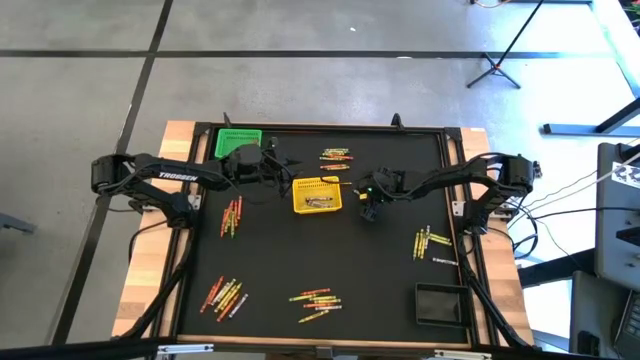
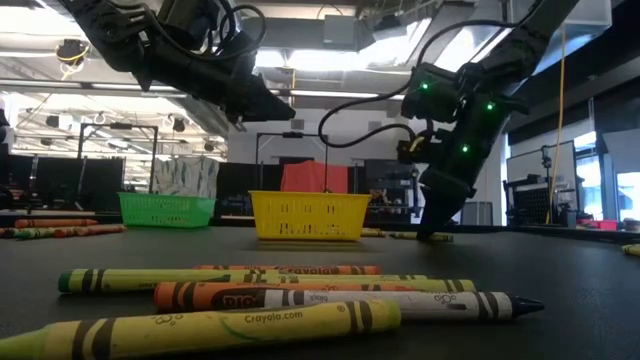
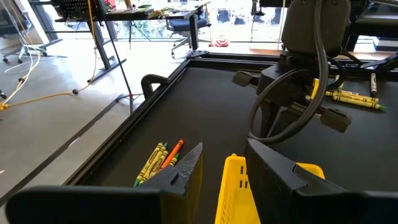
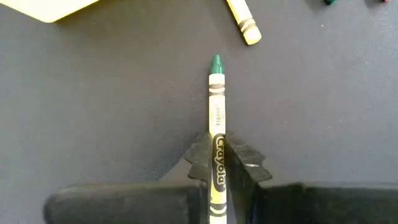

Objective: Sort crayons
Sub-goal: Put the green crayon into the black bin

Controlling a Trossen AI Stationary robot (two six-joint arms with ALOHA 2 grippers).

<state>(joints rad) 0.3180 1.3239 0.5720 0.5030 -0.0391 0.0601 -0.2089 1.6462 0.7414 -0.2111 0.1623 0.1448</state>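
Your right gripper (image 4: 216, 163) was clamped on a green crayon (image 4: 216, 109), down at the black mat (image 1: 390, 260) just right of the yellow basket (image 1: 317, 194). Your left gripper (image 3: 221, 171) sat spread apart with nothing in it, over that basket's far-left side. The other crayons (image 1: 226, 295) lay in loose bunches around the mat.

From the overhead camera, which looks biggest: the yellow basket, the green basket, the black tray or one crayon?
1. Black tray and yellow basket: look alike.
2. Green basket, partly hidden by the left arm, so unsure.
3. A crayon, by far smallest.
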